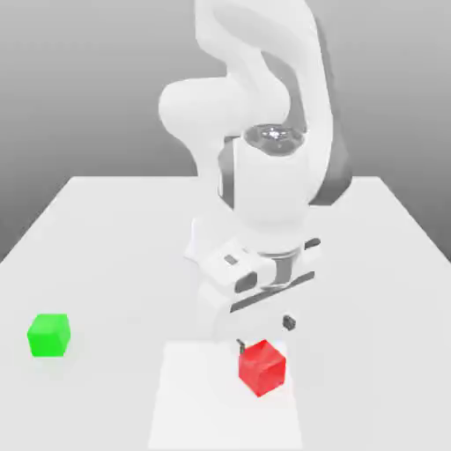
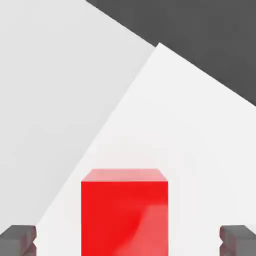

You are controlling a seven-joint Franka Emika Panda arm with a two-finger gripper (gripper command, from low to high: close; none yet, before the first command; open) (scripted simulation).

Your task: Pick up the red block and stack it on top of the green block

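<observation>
- The gripper points straight down over the near part of the table, its jaws spread as wide as they go and holding nothing; in the hand view the two dark fingertips stand far apart with clear gaps between each of them and the cube.
- The red block sits directly beneath the hand, between the lines of the two fingers. In the exterior view the fingertips appear to hang just above or around its top edge; whether they have reached its sides cannot be told.
- The wide opening makes sense as a pre-grasp stance: it leaves clearance on both sides so the fingers can drop past the cube without knocking it.
- The red block rests flat on a paler square patch of the table, turned somewhat so a corner faces the exterior camera; the hand seems rotated to match its faces, since the hand view shows one face squarely.
- The green block lies well apart, at about nine o'clock from the red block in the exterior view, resting flat near the table's edge with nothing on it.
- Judged from this, the pick has not yet happened; a short descent and a close would likely come next, then a long carry sideways towards the green block.
</observation>
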